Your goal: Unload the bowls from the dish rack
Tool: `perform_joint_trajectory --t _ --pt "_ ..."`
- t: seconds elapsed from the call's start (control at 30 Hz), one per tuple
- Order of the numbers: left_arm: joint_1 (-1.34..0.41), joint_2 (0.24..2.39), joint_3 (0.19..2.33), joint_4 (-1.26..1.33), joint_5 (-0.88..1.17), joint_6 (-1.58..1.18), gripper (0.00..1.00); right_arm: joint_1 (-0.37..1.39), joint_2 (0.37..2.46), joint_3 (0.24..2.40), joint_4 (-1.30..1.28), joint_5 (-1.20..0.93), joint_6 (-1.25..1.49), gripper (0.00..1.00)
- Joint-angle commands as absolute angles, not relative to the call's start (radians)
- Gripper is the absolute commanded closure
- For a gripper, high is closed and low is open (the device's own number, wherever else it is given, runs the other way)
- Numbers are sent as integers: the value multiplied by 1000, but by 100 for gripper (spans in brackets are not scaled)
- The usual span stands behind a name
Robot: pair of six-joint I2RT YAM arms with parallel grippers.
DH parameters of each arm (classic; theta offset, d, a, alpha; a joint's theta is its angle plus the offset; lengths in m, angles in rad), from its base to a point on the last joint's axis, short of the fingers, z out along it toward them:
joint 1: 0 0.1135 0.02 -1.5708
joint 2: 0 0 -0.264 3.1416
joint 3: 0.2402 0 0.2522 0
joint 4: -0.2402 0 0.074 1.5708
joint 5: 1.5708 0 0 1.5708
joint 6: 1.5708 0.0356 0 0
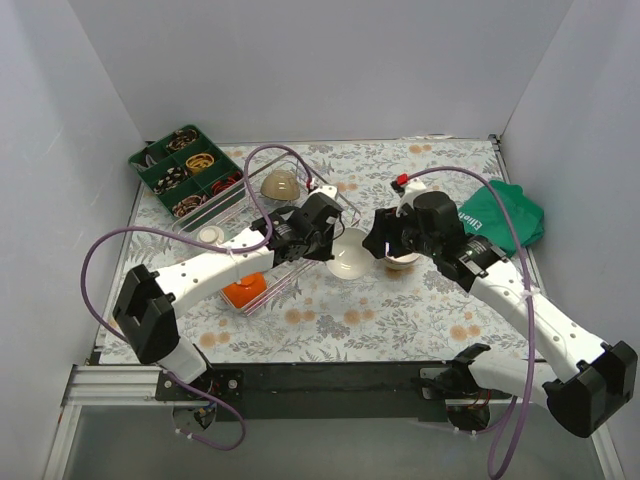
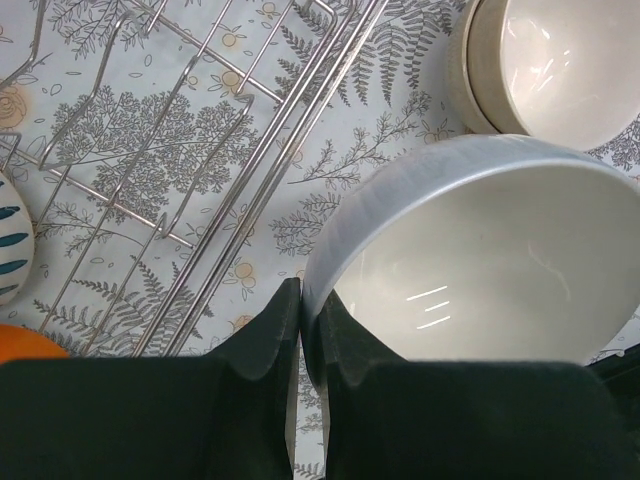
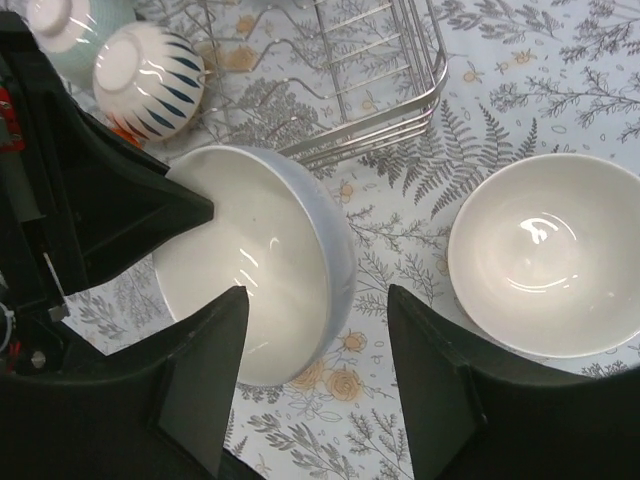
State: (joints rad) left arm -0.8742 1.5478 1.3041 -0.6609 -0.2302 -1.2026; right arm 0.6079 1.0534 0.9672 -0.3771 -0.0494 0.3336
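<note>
My left gripper (image 2: 302, 300) is shut on the rim of a pale blue bowl (image 2: 480, 250) with a white inside, held tilted above the mat just right of the dish rack (image 1: 255, 215). The right gripper (image 3: 318, 300) is open and is nearing the opposite wall of that same bowl (image 3: 260, 260), its fingers still short of it. A cream bowl (image 3: 545, 255) rests upright on the mat to its right. In the rack are a tan bowl (image 1: 281, 185), a blue-striped bowl (image 3: 150, 65), a small white bowl (image 1: 210, 235) and an orange one (image 1: 245, 290).
A green compartment tray (image 1: 185, 170) of small items stands at the back left beside the rack. A crumpled green cloth (image 1: 505, 215) lies at the right. Purple cables loop over both arms. White walls close in the floral mat (image 1: 380, 320).
</note>
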Motion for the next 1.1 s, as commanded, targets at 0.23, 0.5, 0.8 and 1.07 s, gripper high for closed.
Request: perform_joint_trajectory --t 0.23,0.5,0.8,1.07 --pt "-957 1566 1407 -683 -310 -1252 100 666 1141 994 -419 78 302 78" --pt "-963 1539 1404 -669 -276 -1232 67 669 1146 970 -474 123 290 99" --pt "-914 1471 1413 -643 -256 -1177 9 661 1143 910 -549 189 279 99" --pt "-698 1402 1359 -589 -167 -1106 2 660 1183 850 -543 201 281 99"
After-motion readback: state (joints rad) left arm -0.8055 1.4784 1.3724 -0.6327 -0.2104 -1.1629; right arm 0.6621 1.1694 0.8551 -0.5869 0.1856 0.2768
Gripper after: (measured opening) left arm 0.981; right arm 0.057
